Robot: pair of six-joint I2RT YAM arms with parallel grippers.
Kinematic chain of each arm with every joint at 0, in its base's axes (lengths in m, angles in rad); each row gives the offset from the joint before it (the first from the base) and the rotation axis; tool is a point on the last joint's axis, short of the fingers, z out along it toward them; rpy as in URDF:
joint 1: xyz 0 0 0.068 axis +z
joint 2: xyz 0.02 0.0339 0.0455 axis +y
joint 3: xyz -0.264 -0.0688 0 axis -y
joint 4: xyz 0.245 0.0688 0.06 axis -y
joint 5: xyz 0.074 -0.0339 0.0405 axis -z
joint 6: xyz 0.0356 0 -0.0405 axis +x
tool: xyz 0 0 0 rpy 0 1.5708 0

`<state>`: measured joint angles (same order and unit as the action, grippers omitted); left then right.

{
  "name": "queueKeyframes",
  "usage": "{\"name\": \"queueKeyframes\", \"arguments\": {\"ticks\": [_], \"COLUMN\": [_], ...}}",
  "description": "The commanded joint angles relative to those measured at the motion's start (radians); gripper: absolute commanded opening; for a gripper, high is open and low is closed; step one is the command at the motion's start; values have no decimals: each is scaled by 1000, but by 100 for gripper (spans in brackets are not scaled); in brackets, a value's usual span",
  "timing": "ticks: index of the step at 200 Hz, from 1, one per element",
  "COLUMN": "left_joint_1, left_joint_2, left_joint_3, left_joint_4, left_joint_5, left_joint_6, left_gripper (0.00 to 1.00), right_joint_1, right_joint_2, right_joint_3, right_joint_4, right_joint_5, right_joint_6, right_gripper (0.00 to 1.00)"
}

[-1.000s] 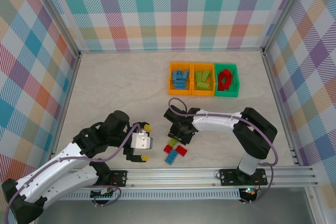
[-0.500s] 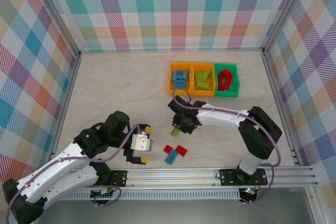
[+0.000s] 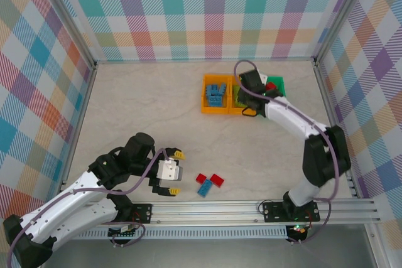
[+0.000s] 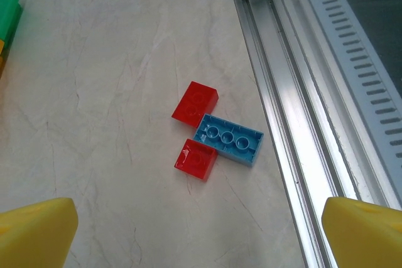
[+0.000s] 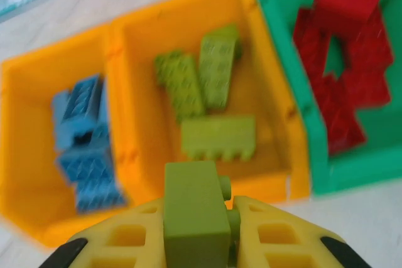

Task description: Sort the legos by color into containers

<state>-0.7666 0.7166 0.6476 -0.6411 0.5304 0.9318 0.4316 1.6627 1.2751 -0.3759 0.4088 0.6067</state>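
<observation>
**My right gripper [image 5: 200, 233] holds a lime lego [image 5: 195, 208]**

It is at the middle orange bin [image 5: 188, 7], flanked by the blue-filled orange bin [image 5: 25, 92] and the red-filled green bin [image 5: 314, 161]. My left gripper [image 4: 200, 233] hangs open over two red legos [image 4: 195, 100] and a blue lego [image 4: 228, 139] beside the rail [image 4: 301, 111].

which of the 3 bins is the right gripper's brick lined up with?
The middle bin, orange, holding lime bricks; the right gripper holds its held brick at that bin's near wall. Blue-filled orange bin sits left, green bin right.

Plaid walls [image 3: 207, 10], pale marbled tabletop [image 3: 144, 111]
</observation>
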Motion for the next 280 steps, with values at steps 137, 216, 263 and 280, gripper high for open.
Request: {"name": "queueKeyframes", "arguments": {"ticks": [137, 216, 263, 280], "left_joint_1": [21, -3, -214, -271], "left_joint_2": [69, 118, 227, 328], "left_joint_3": [0, 133, 59, 70], "left_joint_4": [185, 372, 224, 174], "left_joint_5": [-143, -349, -704, -721], "left_joint_6": [-317, -1148, -1664, -1829], "left_gripper": [100, 100, 96, 87], "right_joint_1": [-99, 57, 95, 98], "right_joint_2": [-148, -626, -704, -711], "right_joint_3": [77, -366, -461, -472], "right_joint_4": [-152, -135, -249, -278], "right_joint_5": [-569, -806, -865, -856], "right_joint_6": [-144, -87, -74, -70], "right_gripper": [75, 98, 100, 100]}}
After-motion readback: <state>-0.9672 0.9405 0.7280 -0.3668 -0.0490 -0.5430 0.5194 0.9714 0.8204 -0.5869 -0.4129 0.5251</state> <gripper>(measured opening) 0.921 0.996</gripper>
